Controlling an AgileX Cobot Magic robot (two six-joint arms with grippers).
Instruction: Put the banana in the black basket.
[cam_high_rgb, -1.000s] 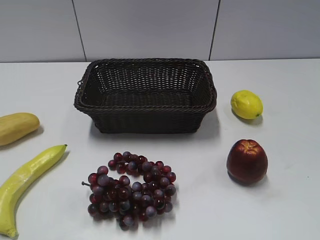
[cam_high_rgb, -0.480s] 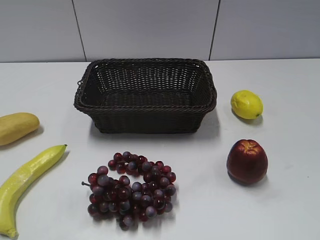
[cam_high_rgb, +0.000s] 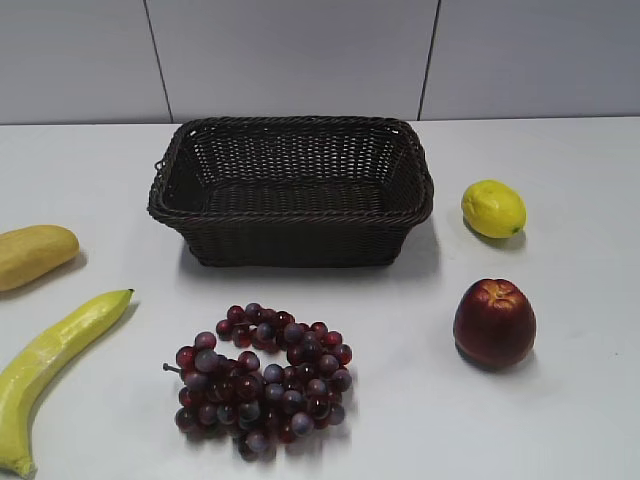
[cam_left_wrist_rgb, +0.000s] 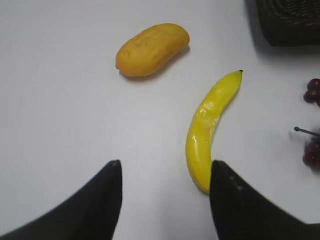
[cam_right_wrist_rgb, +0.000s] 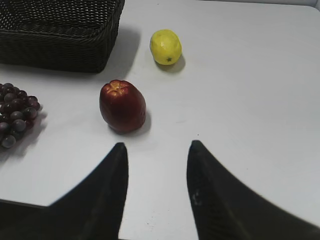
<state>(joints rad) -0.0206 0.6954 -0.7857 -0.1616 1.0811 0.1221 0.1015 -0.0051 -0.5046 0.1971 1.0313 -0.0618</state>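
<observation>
The long yellow banana (cam_high_rgb: 52, 365) lies on the white table at the front left, its pointed tip toward the basket; it also shows in the left wrist view (cam_left_wrist_rgb: 210, 127). The black basket (cam_high_rgb: 290, 215) stands empty at the back centre; a corner of it shows in the left wrist view (cam_left_wrist_rgb: 290, 25) and its side in the right wrist view (cam_right_wrist_rgb: 60, 37). My left gripper (cam_left_wrist_rgb: 165, 167) is open above the table; its right finger hides the banana's near end. My right gripper (cam_right_wrist_rgb: 157, 147) is open and empty well above the table. Neither gripper shows in the exterior view.
A stubby orange-yellow fruit (cam_high_rgb: 32, 253) lies at the far left, behind the banana. A bunch of dark red grapes (cam_high_rgb: 262, 378) lies in front of the basket. A red apple (cam_high_rgb: 493, 322) and a lemon (cam_high_rgb: 492, 208) sit on the right.
</observation>
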